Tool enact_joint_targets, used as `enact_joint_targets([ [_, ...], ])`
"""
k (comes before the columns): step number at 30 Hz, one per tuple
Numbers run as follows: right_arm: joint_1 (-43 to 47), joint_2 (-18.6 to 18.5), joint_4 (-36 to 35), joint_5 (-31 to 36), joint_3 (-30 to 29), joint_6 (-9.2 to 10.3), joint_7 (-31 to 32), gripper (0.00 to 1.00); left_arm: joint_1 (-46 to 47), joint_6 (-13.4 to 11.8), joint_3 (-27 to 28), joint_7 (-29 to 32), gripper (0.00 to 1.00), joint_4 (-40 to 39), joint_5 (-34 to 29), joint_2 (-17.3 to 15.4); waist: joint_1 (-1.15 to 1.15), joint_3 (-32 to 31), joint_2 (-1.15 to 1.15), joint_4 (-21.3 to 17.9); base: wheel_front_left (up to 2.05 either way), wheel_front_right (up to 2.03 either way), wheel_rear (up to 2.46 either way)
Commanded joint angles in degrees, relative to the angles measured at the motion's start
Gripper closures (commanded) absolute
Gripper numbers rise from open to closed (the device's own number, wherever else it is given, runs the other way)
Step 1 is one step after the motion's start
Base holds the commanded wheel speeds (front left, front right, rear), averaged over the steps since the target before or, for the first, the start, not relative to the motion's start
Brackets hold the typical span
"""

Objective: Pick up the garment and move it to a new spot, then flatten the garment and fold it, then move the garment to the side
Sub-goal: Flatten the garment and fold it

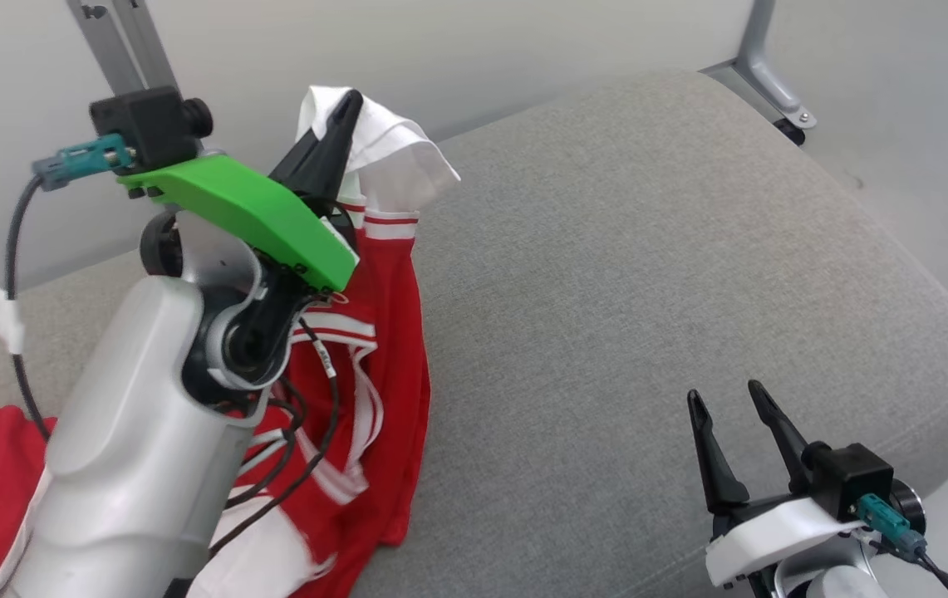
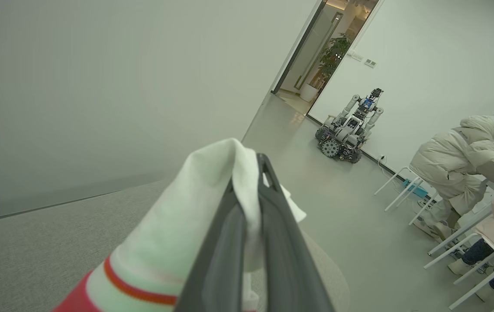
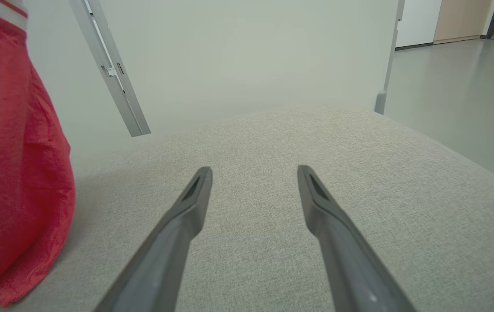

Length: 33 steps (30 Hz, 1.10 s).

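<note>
The left gripper (image 1: 346, 112) was pinched shut on the red garment's (image 1: 395, 349) white cuff, holding it up over the grey cushion (image 1: 648, 274). The right gripper (image 1: 727, 400) stood wide open, empty, well apart.

garment (image 1: 390, 332) partly hidden behind left forearm (image 1: 133, 432), cut off at seven o'clock, distant robot (image 2: 348, 130) at two o'clock too small for detail

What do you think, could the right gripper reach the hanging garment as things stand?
Probably yes. The right gripper stands open, and only cushion lies between it and the garment, which hangs from the shut left gripper. Nothing visible blocks the way across.
</note>
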State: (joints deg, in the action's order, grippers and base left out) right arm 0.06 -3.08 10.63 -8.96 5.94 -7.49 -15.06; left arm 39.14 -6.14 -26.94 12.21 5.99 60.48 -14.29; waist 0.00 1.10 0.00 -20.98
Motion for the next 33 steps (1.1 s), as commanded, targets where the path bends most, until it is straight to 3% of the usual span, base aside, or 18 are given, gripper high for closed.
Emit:
enact_joint_targets([
  [1,-1.48,-0.06,-0.06,-0.29,0.04,-0.01,-0.18,0.0,2.22,-0.26,-0.16,-1.38,1.0,3.48,-0.26,1.97,0.0,3.7,0.0,-4.76,0.0,0.0,0.0],
  [3,-2.42,0.08,-0.14,-0.59,-0.01,-0.01,-0.18,0.0,3.98,0.54,-1.07,-3.52,1.0,10.66,-0.21,6.09,0.0,5.12,0.0,-6.41,0.0,0.0,0.0],
  [7,-3.72,0.19,0.25,-1.29,1.47,-0.01,-0.18,0.0,7.03,2.72,-3.88,-10.1,1.0,21.48,-3.15,9.62,0.0,7.03,0.0,-8.95,0.0,0.0,0.0],
  [8,-3.9,0.16,0.41,-1.45,1.53,-0.01,-0.18,0.0,7.41,3.06,-5.89,-11.4,0.68,24.65,-4.18,10.36,0.0,7.25,0.0,-9.47,0.0,0.0,0.0],
  [9,-4.2,0.15,0.5,-2.0,1.35,-0.01,-0.18,0.0,7.58,4.65,-9.86,-12.6,0.0,28.74,-5.94,11.06,0.0,7.49,0.0,-10.66,0.0,0.0,0.0],
  [16,-1.68,0.08,0.19,-1.41,-0.95,-0.01,-0.18,0.0,4.53,7.56,-18.12,-12.83,0.0,33.97,-9.42,10.52,0.0,6.22,0.0,-9.74,0.0,0.0,0.0],
  [21,0.39,0.11,0.3,-0.23,-2.0,-0.01,-0.18,0.0,-1.5,4.84,-19.72,-16.35,0.0,29.07,-12.05,7.01,0.0,3.83,0.0,-6.13,0.0,0.0,0.0],
  [23,1.28,0.08,0.19,0.42,-2.5,-0.01,-0.18,0.0,-4.98,2.89,-20.37,-17.62,0.0,24.97,-13.45,4.66,0.0,2.6,0.0,-4.26,0.0,0.0,0.0],
  [27,2.44,0.06,-0.18,1.45,-2.72,-0.01,-0.18,0.0,-14.1,-3.48,-19.72,-19.6,0.0,14.43,-14.75,-2.11,0.0,0.36,0.0,-1.0,0.0,0.0,0.0],
  [33,4.04,-1.22,-0.98,1.92,-3.77,-0.01,-0.18,0.0,-26.4,-11.97,-19.59,-18.19,0.0,-0.94,-15.31,-10.67,0.0,-1.11,0.0,5.05,0.0,0.0,0.0],
])
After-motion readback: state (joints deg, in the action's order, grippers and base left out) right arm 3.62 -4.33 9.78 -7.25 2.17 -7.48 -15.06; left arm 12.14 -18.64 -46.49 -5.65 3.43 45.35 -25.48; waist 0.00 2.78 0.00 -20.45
